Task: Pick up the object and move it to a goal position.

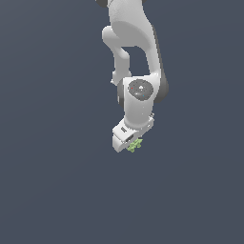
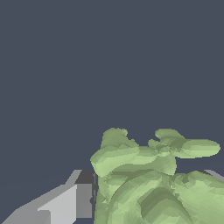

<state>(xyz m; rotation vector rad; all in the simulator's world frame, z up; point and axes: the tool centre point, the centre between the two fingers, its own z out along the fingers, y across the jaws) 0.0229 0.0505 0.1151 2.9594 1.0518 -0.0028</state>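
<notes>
The object (image 1: 135,145) is a small light-green, lumpy, spiky-edged thing. In the exterior view it sticks out just under the white hand of my arm, mostly hidden by it. In the wrist view the object (image 2: 148,179) fills the space close to the camera, pressed against one grey finger (image 2: 81,199); a sliver of the other finger (image 2: 214,175) shows at its far side. My gripper (image 1: 131,145) is shut on the object. The fingertips are hidden by the hand in the exterior view.
The white arm (image 1: 136,57) reaches down from the upper middle of the exterior view. Around it there is only a plain dark blue-grey ground (image 1: 47,181). No goal marker shows in either view.
</notes>
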